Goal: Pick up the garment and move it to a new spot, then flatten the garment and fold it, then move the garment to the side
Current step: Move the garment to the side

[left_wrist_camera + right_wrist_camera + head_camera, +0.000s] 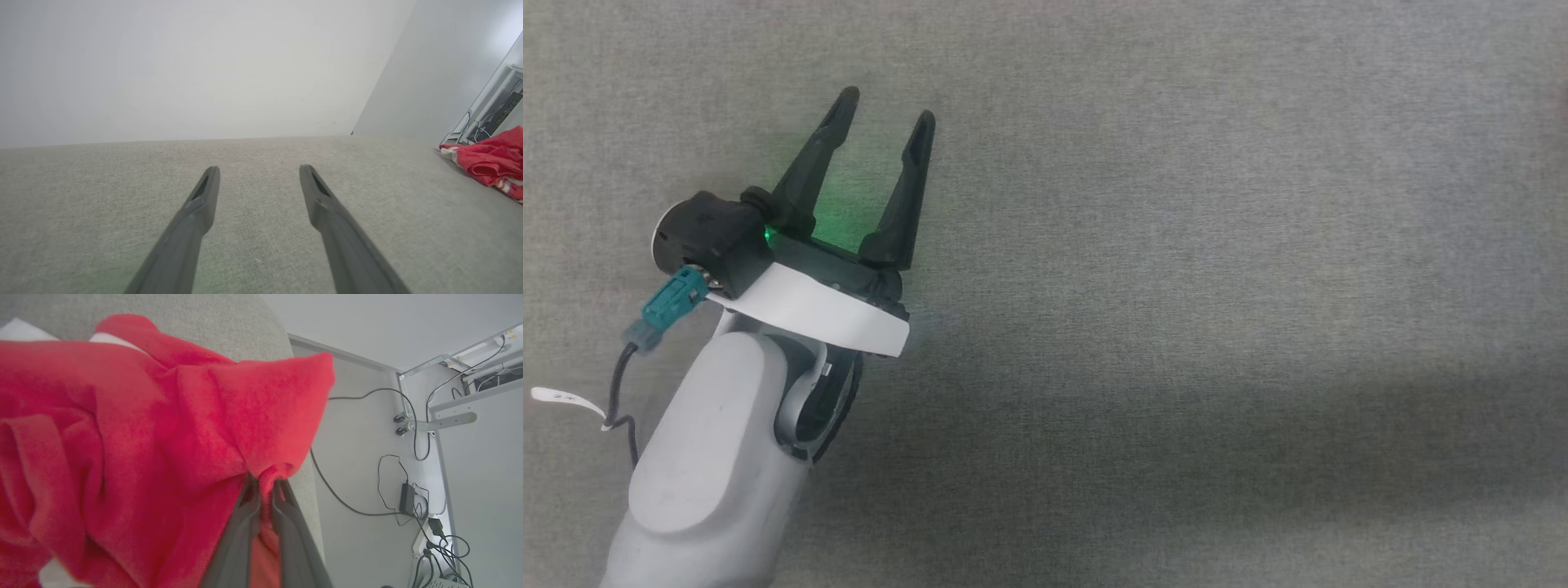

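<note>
Woven cloth, fuzzy knit and matt plastic

The bench (1217, 245) is covered in grey cloth with a fine, slightly rough, matt weave. The garment (122, 437) is soft bright-red cloth with a fuzzy, towel-like nap and no sheen. The fingers (810, 167) of the left gripper (886, 106) look like dark matt plastic, as do the fingers (245, 526) of the right gripper (265, 486). The forearm shell (711, 457) is smooth pale plastic with a dull gloss, faintly scuffed, and the teal connector (674, 300) is moulded plastic. The wall (204, 61) is smooth, matt white. The bracket (441, 422) looks like brushed metal, and the cable (347, 504) is dark and rubbery.
</note>
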